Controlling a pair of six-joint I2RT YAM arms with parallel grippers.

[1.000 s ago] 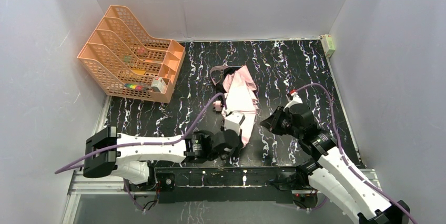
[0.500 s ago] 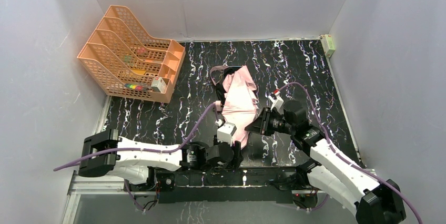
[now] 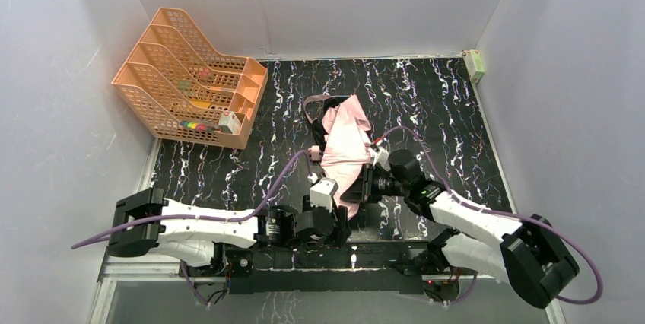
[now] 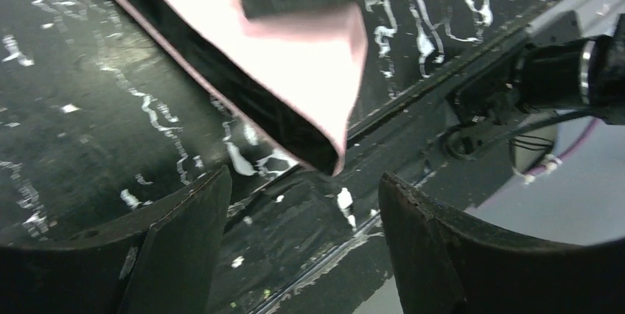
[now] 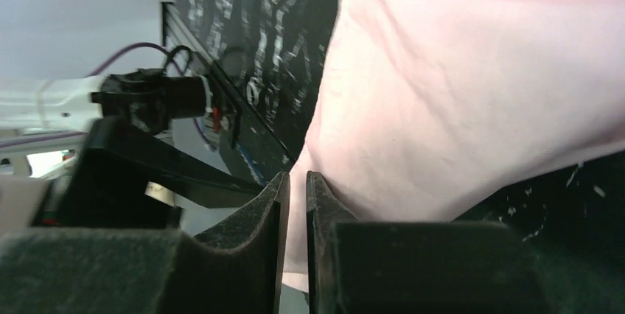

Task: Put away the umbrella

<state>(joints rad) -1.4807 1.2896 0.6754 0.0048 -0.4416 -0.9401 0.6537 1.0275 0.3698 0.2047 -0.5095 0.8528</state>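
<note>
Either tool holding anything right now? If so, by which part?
The right tool holds nothing; it is over the umbrella's pink fabric, at the near end. The left tool is open and holds nothing.

Blk marbled tbl (image 3: pixel 426 88), umbrella (image 3: pixel 346 141), orange rack (image 3: pixel 179 73)

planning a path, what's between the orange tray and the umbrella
Only bare black marbled tabletop between the orange mesh file tray and pale pink folding umbrella, top view.
</note>
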